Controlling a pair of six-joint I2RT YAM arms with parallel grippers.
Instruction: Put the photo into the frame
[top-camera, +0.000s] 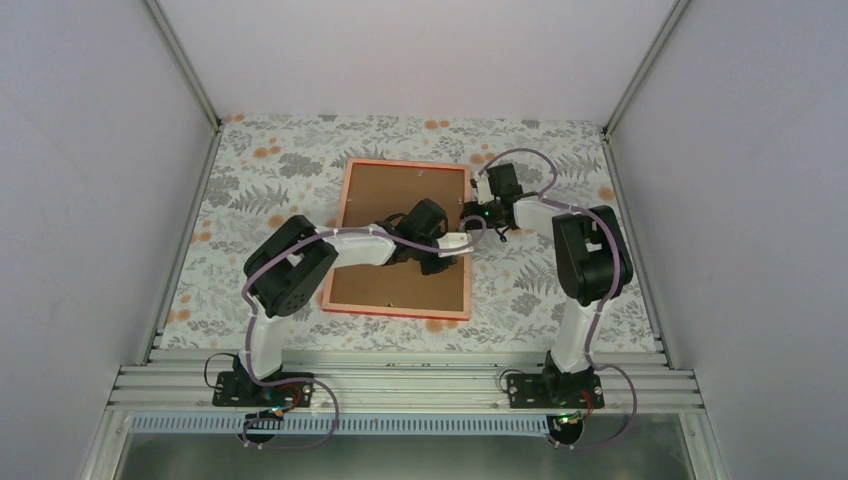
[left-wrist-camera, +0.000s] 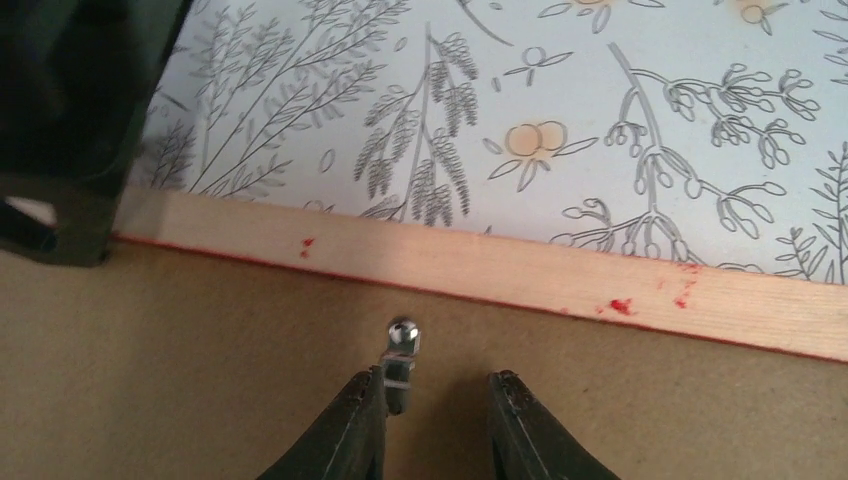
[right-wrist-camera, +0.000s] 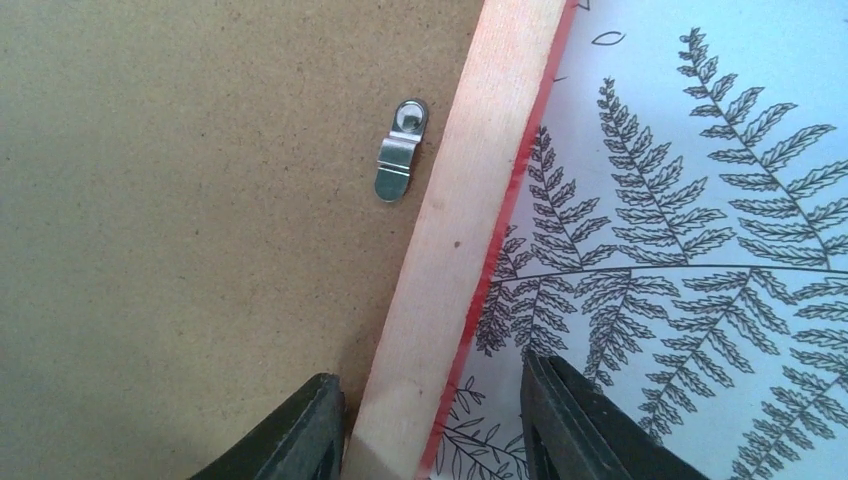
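1. Top external view: the frame (top-camera: 395, 306) lies flat on the flower-printed tabletop (top-camera: 280, 160), pale back up, with the brown backing board (top-camera: 395, 280) filling its centre.
   - Both arms reach to the frame's right-hand rail.
   - The left fingers (top-camera: 441, 263) are over the board just inside that rail.
   - The right fingers (top-camera: 470, 212) are at the same rail, a little farther from the bases.
   - From here I cannot tell how either pair stands.

2. Left wrist view: the left fingers (left-wrist-camera: 355, 420) stand apart with a narrow gap, and bare backing board (left-wrist-camera: 200, 380) shows between them.
   - A small metal clip (left-wrist-camera: 400, 350) stands just ahead of the tips, its lower end against the inner side of the finger on the left of the view.
   - The other finger is clear of it.
   - Beyond the clip runs the frame's pale rail (left-wrist-camera: 500, 270), flecked with red, and past it the printed tabletop (left-wrist-camera: 600, 80).
   - A dark, blurred body (left-wrist-camera: 70, 120) fills the upper left corner.

3. Right wrist view: the right fingers (right-wrist-camera: 300, 430) are apart and straddle the frame's rail (right-wrist-camera: 480, 150).
   - 1 finger is over the backing board (right-wrist-camera: 150, 250), close against the rail's inner edge.
   - The other is over the tabletop (right-wrist-camera: 720, 120), with a visible gap to the rail's red outer edge.
   - Ahead of the fingers, a flat clip (right-wrist-camera: 400, 150) lies on the board just beside the rail.
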